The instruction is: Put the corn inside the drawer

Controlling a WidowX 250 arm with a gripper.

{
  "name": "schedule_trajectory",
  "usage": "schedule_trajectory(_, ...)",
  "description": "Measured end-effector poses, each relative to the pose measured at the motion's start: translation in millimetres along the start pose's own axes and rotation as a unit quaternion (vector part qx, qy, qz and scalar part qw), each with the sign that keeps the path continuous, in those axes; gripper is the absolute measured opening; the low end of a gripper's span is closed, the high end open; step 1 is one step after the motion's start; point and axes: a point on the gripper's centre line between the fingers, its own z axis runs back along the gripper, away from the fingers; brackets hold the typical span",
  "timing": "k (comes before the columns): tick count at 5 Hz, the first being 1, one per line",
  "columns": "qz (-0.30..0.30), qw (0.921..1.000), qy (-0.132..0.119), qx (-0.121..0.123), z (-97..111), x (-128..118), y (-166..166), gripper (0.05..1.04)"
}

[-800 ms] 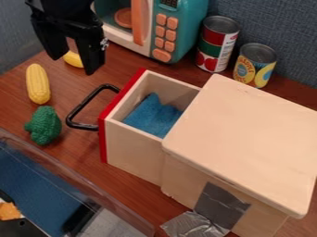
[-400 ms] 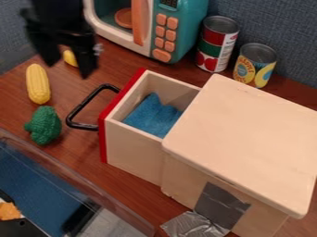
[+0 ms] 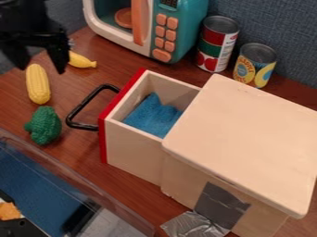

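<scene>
The corn (image 3: 38, 84) is lying on the tabletop (image 3: 80, 164), outside the drawer (image 3: 133, 148), and is not being gripped. It is being overhung by the tool (image 3: 41, 69), whose two fingers are being held spread, with the corn's upper end showing in the gap between their tips. How high above the corn the tool is being held cannot be told. The corn is lying lengthwise between the toy broccoli (image 3: 44, 125), nearer the camera, and the tool; a small yellow toy (image 3: 82, 60) is lying near the finger on the drawer's side.

Printed labels are being worn by two cans standing beside the toy microwave (image 3: 189, 28): red and green with pictured tomatoes on the taller can (image 3: 217, 44), yellow and blue on the shorter can (image 3: 254, 65).

The arm (image 3: 22, 16) is being held in the upper left corner, with the tool hanging down from it and the fingers pointing toward the tabletop.

The drawer is being left pulled out of the wooden cabinet (image 3: 248, 139), its red front and black handle (image 3: 74, 111) facing the corn's side. A blue cloth (image 3: 152, 115) is being held inside it. Gray tape (image 3: 221, 203) is being borne by the cabinet's near side, and a clear-walled bin (image 3: 68, 178) is occupying the lower left corner.
</scene>
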Motion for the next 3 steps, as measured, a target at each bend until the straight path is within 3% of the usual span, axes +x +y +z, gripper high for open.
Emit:
schedule_trajectory(1, 0.083, 0.9949, 0.021, 0.055, -14.3, 1.3, 16.1, 0.999)
schedule_trajectory(2, 0.171, 0.9785, 0.038, 0.109, -25.1, 3.8, 28.9, 0.999)
schedule_trajectory(3, 0.209, 0.9697, 0.042, 0.12, -41.1, 10.2, 38.5, 0.999)
